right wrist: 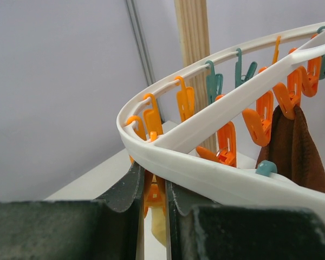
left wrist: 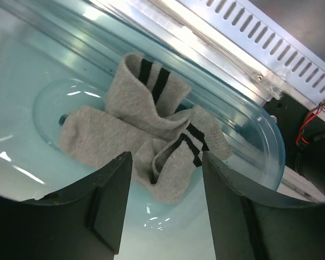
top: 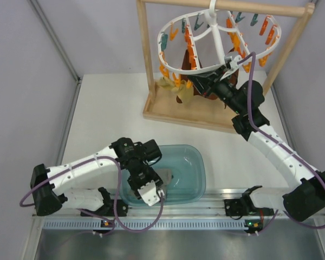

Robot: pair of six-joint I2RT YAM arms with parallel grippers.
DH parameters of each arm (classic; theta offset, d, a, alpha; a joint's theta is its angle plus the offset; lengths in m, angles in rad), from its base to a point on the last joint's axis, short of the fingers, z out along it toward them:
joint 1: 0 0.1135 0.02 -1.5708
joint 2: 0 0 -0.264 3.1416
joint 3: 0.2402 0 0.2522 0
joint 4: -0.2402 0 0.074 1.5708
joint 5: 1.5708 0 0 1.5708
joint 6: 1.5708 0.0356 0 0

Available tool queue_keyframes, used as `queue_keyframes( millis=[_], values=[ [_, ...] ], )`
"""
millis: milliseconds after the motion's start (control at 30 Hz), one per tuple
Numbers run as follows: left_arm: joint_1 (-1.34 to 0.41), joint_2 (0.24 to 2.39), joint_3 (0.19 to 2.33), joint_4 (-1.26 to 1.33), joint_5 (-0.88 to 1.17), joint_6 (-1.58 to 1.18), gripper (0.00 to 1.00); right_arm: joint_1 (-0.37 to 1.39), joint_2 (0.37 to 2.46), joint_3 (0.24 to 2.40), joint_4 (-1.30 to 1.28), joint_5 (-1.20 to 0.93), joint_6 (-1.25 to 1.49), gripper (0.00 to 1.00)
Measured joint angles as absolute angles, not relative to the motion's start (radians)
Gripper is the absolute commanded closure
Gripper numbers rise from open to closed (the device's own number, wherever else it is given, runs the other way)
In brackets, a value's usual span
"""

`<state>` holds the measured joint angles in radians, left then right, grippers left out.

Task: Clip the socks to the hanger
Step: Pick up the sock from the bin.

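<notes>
Two grey socks (left wrist: pixel 151 130) with dark striped cuffs lie crumpled in a clear teal basin (left wrist: pixel 249 116). My left gripper (left wrist: pixel 167 187) is open just above them, one finger on each side of a cuff, and touches nothing. In the top view it (top: pixel 150 192) hangs over the basin (top: pixel 197 162). The white ring hanger (top: pixel 217 43) hangs from the wooden rack. My right gripper (right wrist: pixel 153 181) is under the hanger's rim (right wrist: pixel 206 176), shut on an orange clip (right wrist: pixel 154 200). A mustard-yellow sock (right wrist: pixel 158 227) hangs below that clip.
The wooden rack (top: pixel 146 54) stands at the back on its base (top: pixel 189 115). A dark brown sock (right wrist: pixel 292 146) hangs from clips to the right. Several orange and teal clips (right wrist: pixel 214 84) dangle along the ring. A metal rail (top: pixel 206 208) runs along the near edge.
</notes>
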<state>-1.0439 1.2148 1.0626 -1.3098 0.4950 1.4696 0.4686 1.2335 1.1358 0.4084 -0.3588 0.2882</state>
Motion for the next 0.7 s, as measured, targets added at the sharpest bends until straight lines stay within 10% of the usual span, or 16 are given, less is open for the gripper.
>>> queue_keyframes(
  millis=[700],
  values=[
    [-1.19, 1.419, 0.994, -1.313, 0.21, 1.447, 0.53, 0.469, 1.239, 1.146, 0.395, -0.359, 0.288, 1.0]
  ],
)
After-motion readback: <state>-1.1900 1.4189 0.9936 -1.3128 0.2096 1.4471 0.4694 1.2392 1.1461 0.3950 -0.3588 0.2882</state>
